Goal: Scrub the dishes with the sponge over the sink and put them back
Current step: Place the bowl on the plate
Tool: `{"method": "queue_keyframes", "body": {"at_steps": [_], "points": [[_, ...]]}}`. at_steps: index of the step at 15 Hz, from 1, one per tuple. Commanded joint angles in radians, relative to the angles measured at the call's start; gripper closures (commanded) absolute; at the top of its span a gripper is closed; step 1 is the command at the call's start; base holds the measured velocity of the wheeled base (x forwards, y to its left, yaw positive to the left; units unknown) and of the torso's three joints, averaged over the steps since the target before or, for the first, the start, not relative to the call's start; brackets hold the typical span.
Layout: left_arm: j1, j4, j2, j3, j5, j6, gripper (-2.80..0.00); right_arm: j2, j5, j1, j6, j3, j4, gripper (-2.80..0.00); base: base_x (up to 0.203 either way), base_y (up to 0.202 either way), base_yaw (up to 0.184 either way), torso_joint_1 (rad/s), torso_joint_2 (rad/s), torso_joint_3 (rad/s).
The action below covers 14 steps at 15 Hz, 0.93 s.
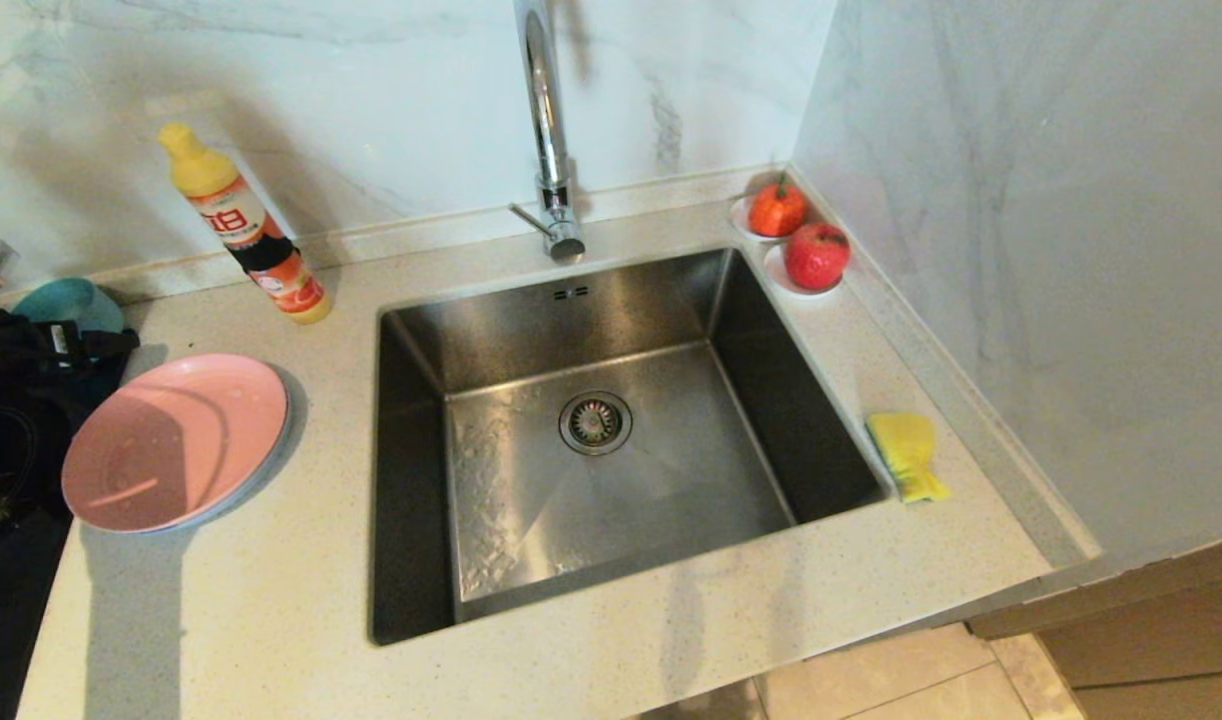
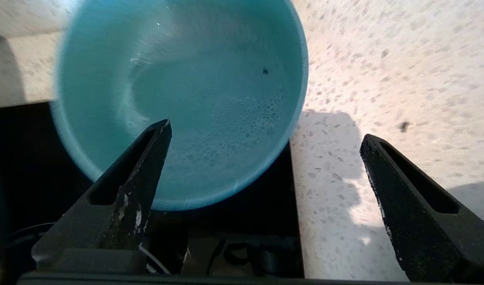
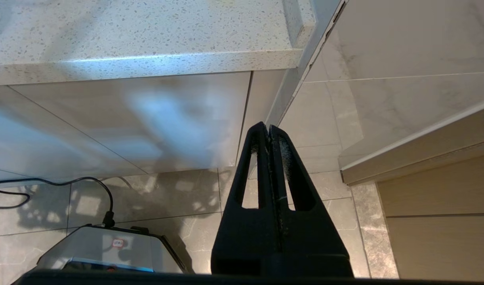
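At the countertop's far left edge, the left gripper [image 2: 265, 138] hangs with jaws spread wide over the teal bowl [image 2: 178, 91] (suds inside), gripping nothing. Judged step: fetching or returning it. Next, jaws must straddle its rim. Sponge [image 1: 907, 455] lies right of the sink [image 1: 611, 420]; right gripper [image 3: 269, 134], pressed together, parked in front of the counter.

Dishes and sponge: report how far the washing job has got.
Looks mostly done: the pink plate sits stacked on a paler one on the counter left of the empty sink, and the sponge lies on its right. In hand: the open left gripper is beside the teal bowl, which shows suds and rests on the counter, unheld. The right gripper hangs shut in front of the counter.
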Motion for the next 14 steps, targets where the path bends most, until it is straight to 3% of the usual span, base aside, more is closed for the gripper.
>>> {"method": "queue_keyframes", "body": {"at_steps": [1, 4, 5, 14], "points": [[-0.01, 0.004, 0.014, 0.0, -0.001, 0.0, -2.8, 0.001, 0.001, 0.0, -0.001, 0.0, 0.001, 0.0, 0.0, 0.0, 0.0, 0.0, 0.0, 0.0], [-0.021, 0.011, 0.004, 0.0, 0.011, 0.0, -2.8, 0.001, 0.001, 0.0, -0.001, 0.0, 0.001, 0.0, 0.0, 0.0, 0.0, 0.0, 0.0, 0.0], [-0.024, 0.011, 0.002, 0.0, 0.015, -0.001, 0.0, 0.001, 0.001, 0.0, -0.001, 0.0, 0.001, 0.0, 0.0, 0.0, 0.0, 0.0, 0.0, 0.0], [-0.021, 0.012, -0.005, -0.001, 0.025, -0.003, 0.0, 0.001, 0.001, 0.0, -0.001, 0.0, 0.001, 0.0, 0.0, 0.0, 0.0, 0.0, 0.0, 0.0]]}}
